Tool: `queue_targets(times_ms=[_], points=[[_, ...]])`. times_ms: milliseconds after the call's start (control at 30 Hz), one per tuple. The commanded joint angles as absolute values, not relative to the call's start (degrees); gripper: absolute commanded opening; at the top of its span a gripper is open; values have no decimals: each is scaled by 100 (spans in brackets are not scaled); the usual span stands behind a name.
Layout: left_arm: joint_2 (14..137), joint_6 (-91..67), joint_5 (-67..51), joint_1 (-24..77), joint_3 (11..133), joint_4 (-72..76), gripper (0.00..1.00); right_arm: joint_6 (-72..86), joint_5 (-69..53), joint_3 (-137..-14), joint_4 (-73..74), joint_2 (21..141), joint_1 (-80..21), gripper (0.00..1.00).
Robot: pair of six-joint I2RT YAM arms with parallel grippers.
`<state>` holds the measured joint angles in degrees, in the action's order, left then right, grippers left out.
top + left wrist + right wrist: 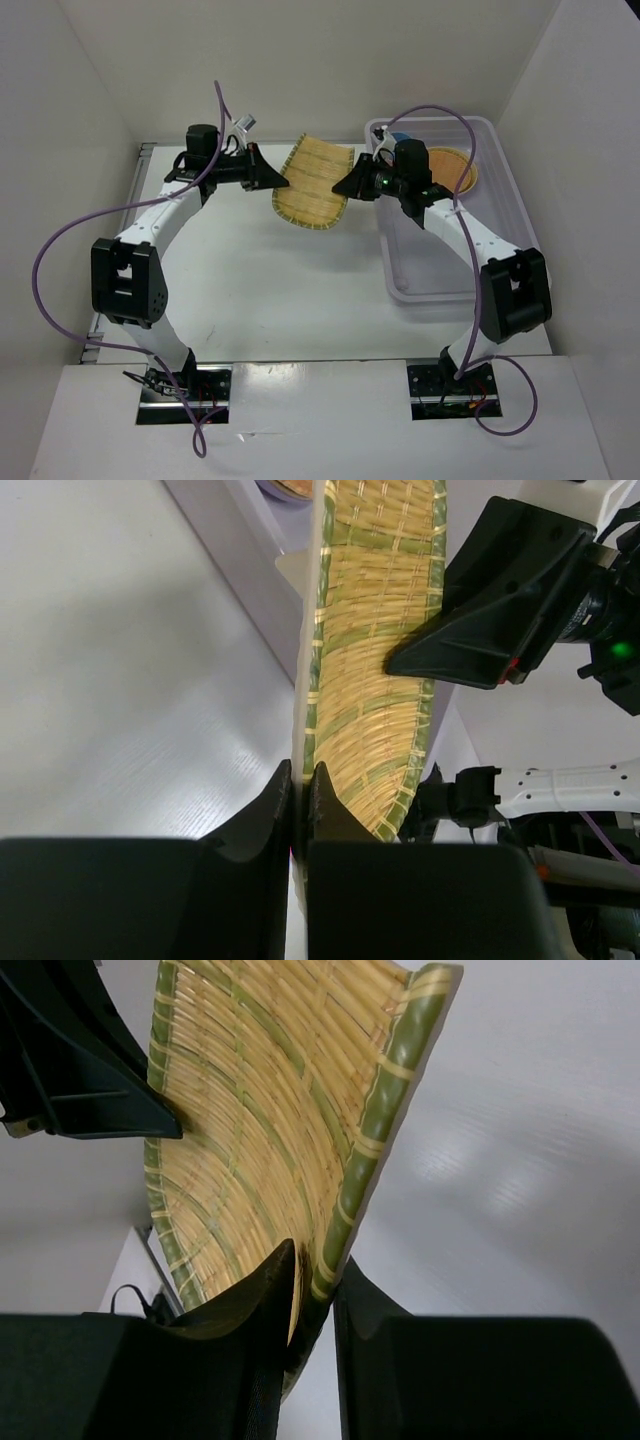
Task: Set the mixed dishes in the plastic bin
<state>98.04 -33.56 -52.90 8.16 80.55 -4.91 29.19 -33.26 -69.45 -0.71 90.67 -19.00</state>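
Note:
A squarish yellow woven-look plate [314,181] hangs in the air between my two grippers, left of the plastic bin [440,280]. My left gripper [278,178] is shut on the plate's left edge [312,730]. My right gripper [345,186] is shut on its right rim [355,1175]. In the left wrist view the right gripper's fingers [480,630] show against the plate's face. The bin holds a round yellow woven-look plate [455,168] on an orange one, and a bit of blue [399,137] at its far end. The other dishes are hidden.
White walls close in the table at the back and both sides. The bin stands along the right wall. Purple cables [60,240] loop from each arm. The arm bases [185,385] sit at the near edge.

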Motion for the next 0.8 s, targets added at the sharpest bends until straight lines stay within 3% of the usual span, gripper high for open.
queue_targets(times_ms=[0, 67, 133, 167, 233, 300, 767], points=[[9519, -3446, -5573, 844, 7981, -211, 0, 2725, -3357, -7260, -272, 9114, -2004, 0], [9519, -3384, -5511, 844, 7980, -281, 8, 2725, -3288, -7208, -220, 9062, -2004, 0], [9571, -3332, -5511, 844, 7980, -343, 24, 2725, -3104, -7207, -168, 8983, -2004, 0], [9571, -3331, -5511, 844, 7980, -395, 52, 2725, -2989, -7207, -80, 8852, -2004, 0], [9571, -3279, -5459, 791, 7980, -456, 72, 2664, -2665, -7207, 26, 8702, -2004, 0], [9571, -3156, -5318, 642, 8155, -666, 100, 2593, -2392, -7329, 349, 8491, -2004, 0], [9677, -2944, -5414, -290, 8008, -756, 100, 2646, -460, -7726, 1344, 7023, -1302, 0]])
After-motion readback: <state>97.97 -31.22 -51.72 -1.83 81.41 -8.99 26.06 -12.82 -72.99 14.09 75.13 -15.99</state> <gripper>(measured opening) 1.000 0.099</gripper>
